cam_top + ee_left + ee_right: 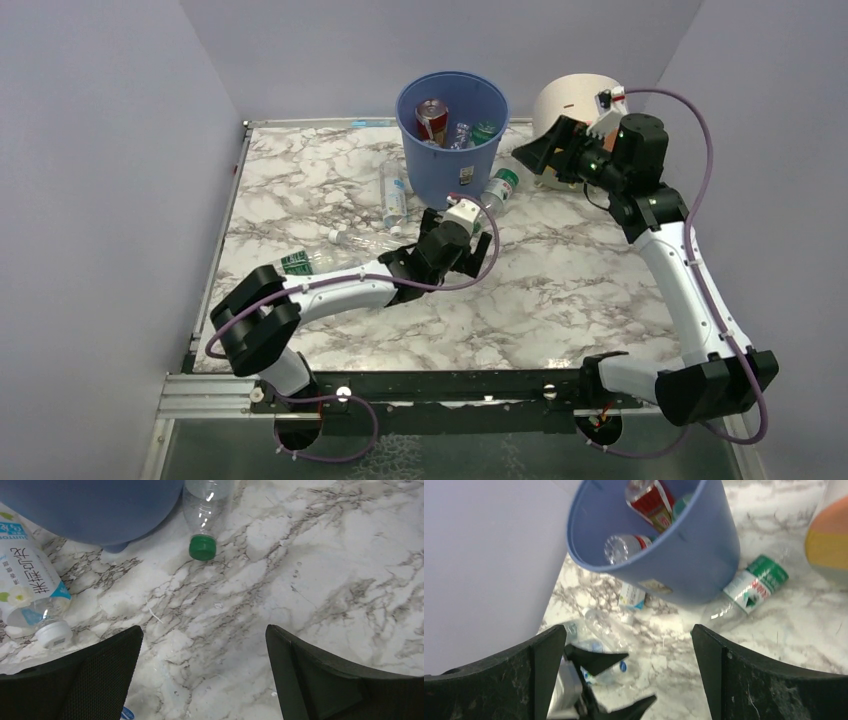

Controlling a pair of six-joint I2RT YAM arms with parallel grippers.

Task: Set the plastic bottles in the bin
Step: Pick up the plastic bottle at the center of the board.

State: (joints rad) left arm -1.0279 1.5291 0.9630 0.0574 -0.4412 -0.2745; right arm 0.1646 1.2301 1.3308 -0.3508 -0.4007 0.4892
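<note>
Left pincer gapes wide, holding nothing. Straight ahead of it a green-capped bottle lies lengthwise, cap toward the jaws, beside the blue bin. Ahead-left, a blue-labelled bottle printed with Chinese characters points its white cap back. Right pincer, wide and empty, has the bin ahead and below it, with a red-labelled bottle inside.

On the marble tabletop a blue bin stands just beyond the left jaws. A green-capped bottle lies ahead, a blue-labelled bottle leftward.
</note>
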